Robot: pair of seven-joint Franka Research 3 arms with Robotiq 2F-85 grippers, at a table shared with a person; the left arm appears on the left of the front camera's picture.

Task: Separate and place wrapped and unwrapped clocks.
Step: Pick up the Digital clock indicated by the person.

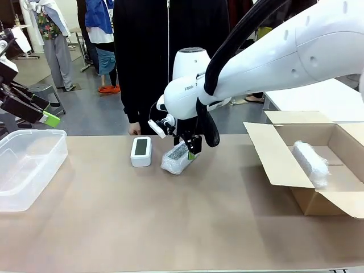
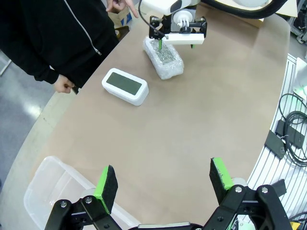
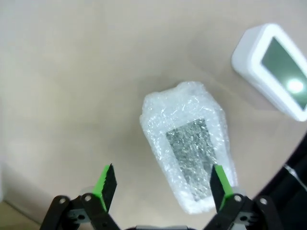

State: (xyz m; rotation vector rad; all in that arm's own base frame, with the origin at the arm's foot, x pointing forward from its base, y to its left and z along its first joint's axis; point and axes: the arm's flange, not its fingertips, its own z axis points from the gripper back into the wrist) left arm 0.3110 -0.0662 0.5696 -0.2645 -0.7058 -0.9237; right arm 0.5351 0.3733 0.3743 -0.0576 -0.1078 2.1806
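The right claw [image 1: 190, 149], jaws wide, partly hid the wrapped clock [image 1: 175, 161] on the worktop [image 1: 170, 227]; the bare clock [image 1: 141, 151] lay just beside it. A second bundle [image 1: 311, 163] lay in the cardboard box [image 1: 272, 156], which was cut off at the right edge. The left claw [image 2: 163, 167] hung wide over the clear plastic tub.

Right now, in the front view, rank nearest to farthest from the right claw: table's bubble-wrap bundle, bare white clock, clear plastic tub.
1. White bubble-wrap bundle, directly beneath the right claw.
2. Bare white rounded clock, just left of it.
3. Clear plastic tub, table's far left.
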